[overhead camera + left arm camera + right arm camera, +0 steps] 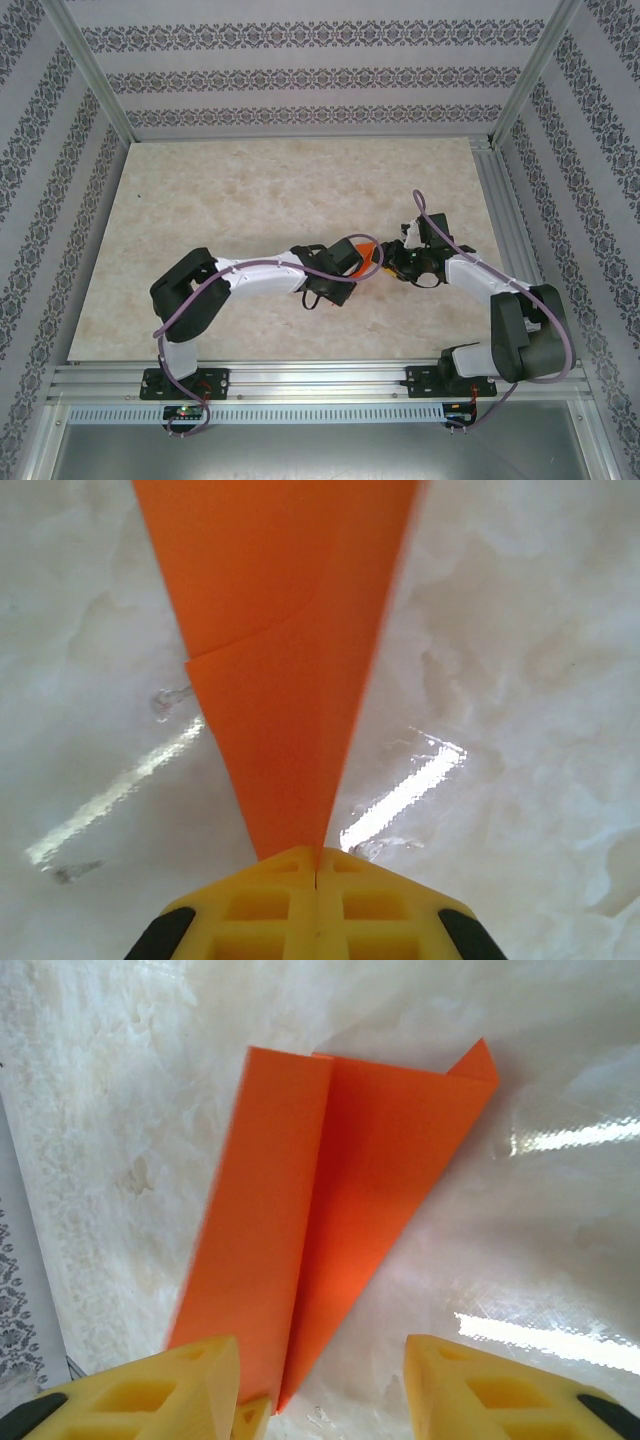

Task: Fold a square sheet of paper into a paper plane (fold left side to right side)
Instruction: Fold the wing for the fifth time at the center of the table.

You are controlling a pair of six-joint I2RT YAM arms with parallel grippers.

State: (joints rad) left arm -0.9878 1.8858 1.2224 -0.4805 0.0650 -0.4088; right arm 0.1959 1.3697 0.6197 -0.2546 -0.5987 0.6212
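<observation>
While left fingers pinch a tip of creased orange paper, right fingers parted, its point by 7 o'clock finger, marbled desk.

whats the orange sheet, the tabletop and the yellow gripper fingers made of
Orange sheet: thin matte paper, judging by its sharp creases and layered flaps. Tabletop: glossy marble-look surface, pale veining with bright light streaks; real stone or laminate, cannot tell. Right gripper's yellow fingers: probably moulded or printed plastic, with matte ribbed cut-outs.
</observation>
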